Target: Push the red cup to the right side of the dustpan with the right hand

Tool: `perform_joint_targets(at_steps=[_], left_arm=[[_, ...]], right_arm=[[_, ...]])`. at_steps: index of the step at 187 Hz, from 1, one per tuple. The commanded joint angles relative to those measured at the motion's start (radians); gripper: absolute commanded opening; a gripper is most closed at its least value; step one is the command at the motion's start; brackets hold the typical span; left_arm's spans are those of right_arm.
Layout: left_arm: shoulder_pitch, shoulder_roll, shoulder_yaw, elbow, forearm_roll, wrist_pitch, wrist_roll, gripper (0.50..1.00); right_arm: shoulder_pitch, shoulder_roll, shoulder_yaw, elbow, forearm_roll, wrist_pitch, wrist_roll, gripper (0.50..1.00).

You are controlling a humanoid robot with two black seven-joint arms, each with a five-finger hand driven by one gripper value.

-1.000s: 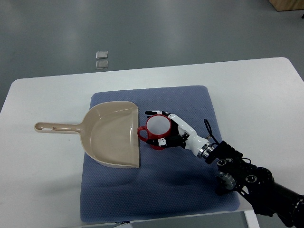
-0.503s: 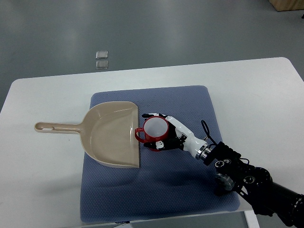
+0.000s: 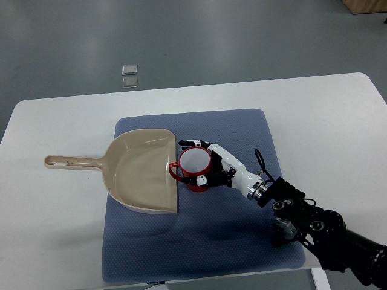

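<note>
Item one: we record a red cup (image 3: 194, 167), upright, its white interior facing up, standing on the blue mat (image 3: 242, 130) just beside the straight right edge of the dustpan (image 3: 142, 172), its handle reaching that edge. Item two: the right hand (image 3: 211, 163), white and black, entering from the lower right; we see its fingers curled around the cup's right side, one above the rim and one below, cradling rather than lifting it. Item three: the beige dustpan, handle pointing left, pan lying on the mat. Item four: the white table (image 3: 54, 127) beneath. Item five: two small clear squares (image 3: 129, 75) on the grey floor beyond.
</note>
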Motion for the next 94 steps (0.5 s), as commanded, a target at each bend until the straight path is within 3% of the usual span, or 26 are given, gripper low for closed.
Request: perform_joint_targets(at_steps=[1,94], left_arm=[[0.000,0.000,0.000,0.000,0.000,0.000,0.000,1.000],[0.000,0.000,0.000,0.000,0.000,0.000,0.000,1.000]], right_arm=[[0.000,0.000,0.008,0.000,0.001,0.002,0.000,0.932],[0.043,0.000,0.014,0.005,0.135,0.005,0.000,0.934]])
